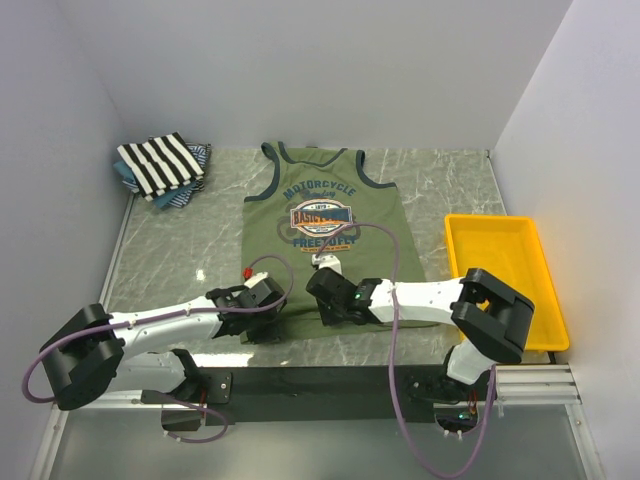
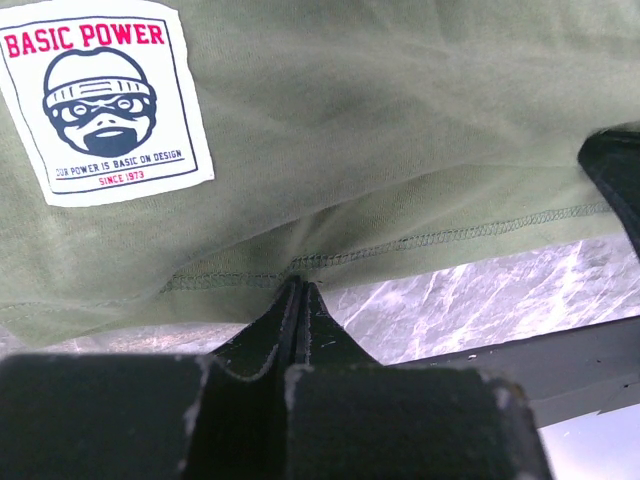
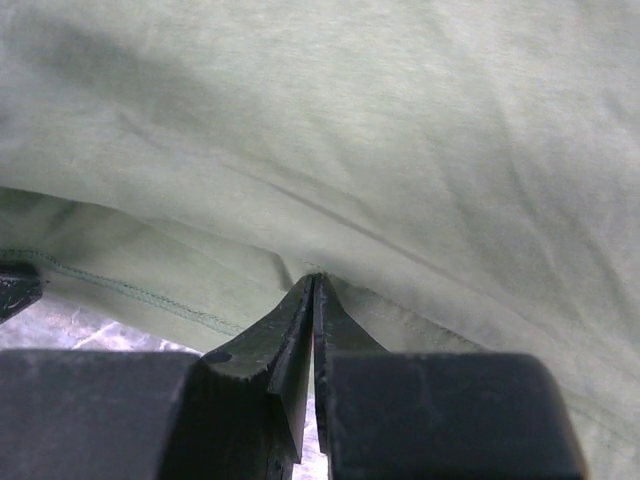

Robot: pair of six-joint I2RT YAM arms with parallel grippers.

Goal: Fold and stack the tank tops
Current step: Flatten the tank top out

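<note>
The green top (image 1: 325, 225) is laid flat mid-table, hem at 6 o'clock. The hem is pinched by the left gripper (image 2: 298, 287) and the right gripper (image 3: 316, 280), both fully closed. Being light and limp, it is best held at the hem. The stack (image 1: 160, 168) is at 10 o'clock.

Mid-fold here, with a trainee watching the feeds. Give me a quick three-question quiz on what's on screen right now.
1. True or false: the left gripper and the right gripper are both shut on the bottom edge of the olive green tank top.
2. The yellow tray sits: A) to that top's right, B) to its left, C) on top of it.
3. Fill in: the striped tank top lies at the table's far ____ corner.
Key: 1 true; 2 A; 3 left.
</note>
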